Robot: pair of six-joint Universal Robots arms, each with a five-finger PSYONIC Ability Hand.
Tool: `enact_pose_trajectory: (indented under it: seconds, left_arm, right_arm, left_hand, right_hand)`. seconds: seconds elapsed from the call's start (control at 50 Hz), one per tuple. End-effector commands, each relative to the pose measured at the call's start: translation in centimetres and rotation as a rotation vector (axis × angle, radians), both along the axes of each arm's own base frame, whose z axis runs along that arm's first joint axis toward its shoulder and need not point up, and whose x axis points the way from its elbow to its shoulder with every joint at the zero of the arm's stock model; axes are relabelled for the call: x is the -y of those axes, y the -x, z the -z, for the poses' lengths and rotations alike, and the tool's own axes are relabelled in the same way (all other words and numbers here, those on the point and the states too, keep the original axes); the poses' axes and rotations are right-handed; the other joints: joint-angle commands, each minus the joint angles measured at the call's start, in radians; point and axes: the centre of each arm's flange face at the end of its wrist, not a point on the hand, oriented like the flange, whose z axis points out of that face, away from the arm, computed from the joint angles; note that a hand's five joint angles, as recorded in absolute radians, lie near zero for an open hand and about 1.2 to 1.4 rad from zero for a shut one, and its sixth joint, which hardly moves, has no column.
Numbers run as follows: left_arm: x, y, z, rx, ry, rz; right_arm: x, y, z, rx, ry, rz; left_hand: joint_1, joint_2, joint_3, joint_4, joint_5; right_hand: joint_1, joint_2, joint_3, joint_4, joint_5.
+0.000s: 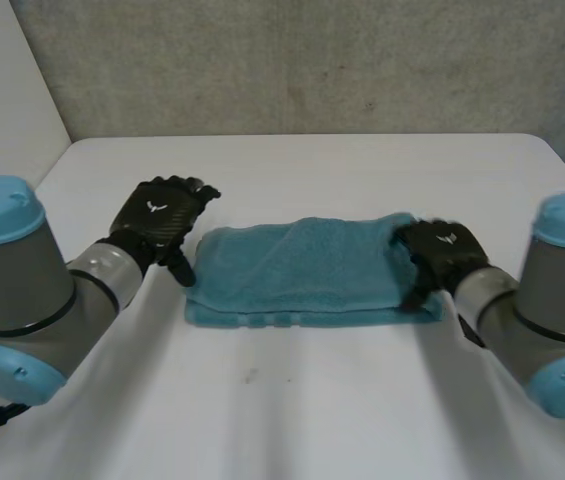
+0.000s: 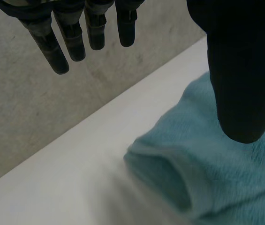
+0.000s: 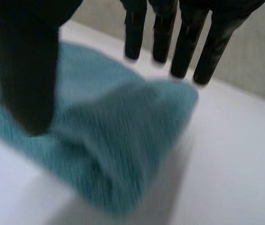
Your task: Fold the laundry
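Teal towel (image 1: 302,270) lies folded at the centre of the table (image 1: 292,400), left hand (image 1: 159,215) straight-fingered beside its left end, right hand (image 1: 447,250) spread, apparently not gripping, over its right end, each placed for the next fold.

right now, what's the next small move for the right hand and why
Probably close the right hand on the right end of the towel to fold it leftward. The towel lies as a long strip; that hand's straight fingers and thumb straddle its end. The left hand is open.
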Motion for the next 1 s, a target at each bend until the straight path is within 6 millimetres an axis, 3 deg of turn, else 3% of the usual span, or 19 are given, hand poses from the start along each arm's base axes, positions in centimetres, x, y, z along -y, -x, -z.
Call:
enact_pose_trajectory:
  seconds: [0.02, 0.08, 0.14, 0.24, 0.26, 0.32, 0.34, 0.4, 0.42, 0.5, 0.58, 0.62, 0.64, 0.72, 0.78, 0.8, 0.84, 0.96, 1.0]
  left_arm:
    - [-0.4, 1.1, -0.2, -0.046, -0.018, 0.019]
    - [-0.5, 0.9, -0.3, -0.046, -0.022, 0.001]
    - [-0.7, 0.5, -0.4, -0.04, -0.025, -0.017]
    - [-1.0, -0.3, -1.5, -0.047, -0.002, -0.042]
    - [-0.9, -0.5, -1.8, -0.051, 0.004, -0.048]
    - [-0.7, -1.1, -2.5, -0.059, 0.019, -0.065]
    - [-0.7, -1.2, -2.7, -0.062, 0.026, -0.07]
    - [-0.5, -2.1, -3.8, -0.075, 0.056, -0.095]
    - [-0.4, -2.3, -4.0, -0.078, 0.06, -0.101]
    - [0.2, -3.2, -4.3, -0.099, 0.059, -0.134]
    - [0.6, -3.6, -4.4, -0.134, 0.046, -0.152]
    - [0.8, -3.6, -4.4, -0.15, 0.037, -0.156]
    - [1.0, -3.6, -4.3, -0.158, 0.032, -0.159]
    - [2.1, -3.1, -3.9, -0.211, -0.007, -0.161]
    - [2.6, -2.5, -3.6, -0.233, -0.04, -0.153]
    - [2.7, -2.3, -3.6, -0.239, -0.054, -0.149]
    - [2.9, -1.8, -3.1, -0.252, -0.109, -0.144]
    - [2.8, 0.2, -0.8, -0.236, -0.234, -0.118]
    - [2.4, 0.8, 1.9, -0.192, -0.321, -0.126]
  right_arm:
    - [2.3, 2.7, 3.6, -0.002, -0.031, 0.03]
    - [3.3, 2.4, 4.1, -0.031, -0.009, 0.024]
    - [4.6, 2.0, 2.8, -0.091, 0.087, 0.008]
    - [4.2, -3.4, -3.3, -0.074, 0.31, -0.098]
    - [2.6, -6.4, -5.0, -0.038, 0.358, -0.172]
    - [0.1, -10.2, -6.0, -0.002, 0.385, -0.283]
    - [-1.7, -12.7, -5.6, 0.01, 0.384, -0.356]
    - [-4.6, -16.0, -4.6, 0.029, 0.378, -0.461]
    - [-7.0, -18.0, -3.8, 0.043, 0.373, -0.541]
    - [-11.2, -20.6, -0.4, 0.031, 0.308, -0.671]
    - [-11.4, -20.5, 3.0, -0.036, 0.227, -0.655]
    - [-11.2, -20.5, 2.9, -0.041, 0.225, -0.638]
    - [-10.2, -20.3, 1.6, -0.044, 0.246, -0.563]
    - [-8.3, -19.0, -3.0, 0.044, 0.266, -0.413]
    - [-6.9, -17.9, -4.7, 0.11, 0.252, -0.346]
    - [-4.9, -16.1, -5.9, 0.196, 0.205, -0.267]
    - [-3.7, -15.0, -5.9, 0.232, 0.168, -0.229]
    - [-2.0, -13.2, -4.8, 0.253, 0.061, -0.222]
    - [-1.0, -12.7, -2.7, 0.22, -0.002, -0.212]
  left_hand:
    - [-0.025, -0.024, -0.035, -0.025, -0.043]
    - [-0.025, -0.024, -0.035, -0.025, -0.043]
    - [-0.025, -0.024, -0.035, -0.025, -0.043]
    - [-0.025, -0.024, -0.035, -0.025, -0.043]
    - [-0.025, -0.024, -0.035, -0.025, -0.043]
    - [-0.025, -0.024, -0.035, -0.025, -0.043]
    - [-0.025, -0.024, -0.035, -0.025, -0.043]
    - [-0.025, -0.024, -0.035, -0.025, -0.043]
    - [-0.025, -0.024, -0.035, -0.025, -0.043]
    - [-0.025, -0.024, -0.035, -0.025, -0.043]
    - [-0.025, -0.024, -0.035, -0.025, -0.043]
    - [-0.025, -0.024, -0.035, -0.025, -0.043]
    - [-0.022, -0.021, -0.032, -0.022, -0.04]
    - [0.001, 0.003, -0.008, 0.001, -0.017]
    - [0.007, 0.008, -0.002, 0.007, -0.011]
    - [0.007, 0.008, -0.002, 0.007, -0.011]
    - [0.007, 0.008, -0.002, 0.007, -0.011]
    - [0.004, 0.005, -0.005, 0.004, -0.014]
    - [0.01, 0.011, 0.001, 0.01, -0.008]
  right_hand:
    - [0.968, 0.916, 0.913, 0.915, 0.92]
    - [1.023, 0.971, 0.968, 0.97, 0.975]
    - [1.023, 0.971, 0.968, 0.97, 0.975]
    - [1.023, 0.971, 0.968, 0.97, 0.975]
    - [1.023, 0.971, 0.968, 0.97, 0.975]
    - [1.023, 0.971, 0.968, 0.97, 0.975]
    - [1.023, 0.971, 0.968, 0.97, 0.975]
    - [1.023, 0.971, 0.968, 0.97, 0.975]
    - [1.023, 0.971, 0.968, 0.97, 0.975]
    - [1.023, 0.971, 0.968, 0.97, 0.975]
    - [1.023, 0.971, 0.968, 0.97, 0.975]
    - [0.854, 0.802, 0.799, 0.801, 0.806]
    - [0.212, 0.159, 0.157, 0.158, 0.163]
    - [-0.087, -0.14, -0.142, -0.141, -0.136]
    - [-0.135, -0.188, -0.19, -0.188, -0.184]
    - [-0.159, -0.211, -0.214, -0.212, -0.207]
    - [-0.168, -0.22, -0.223, -0.221, -0.216]
    - [-0.165, -0.217, -0.22, -0.218, -0.213]
    - [-0.168, -0.22, -0.223, -0.221, -0.216]
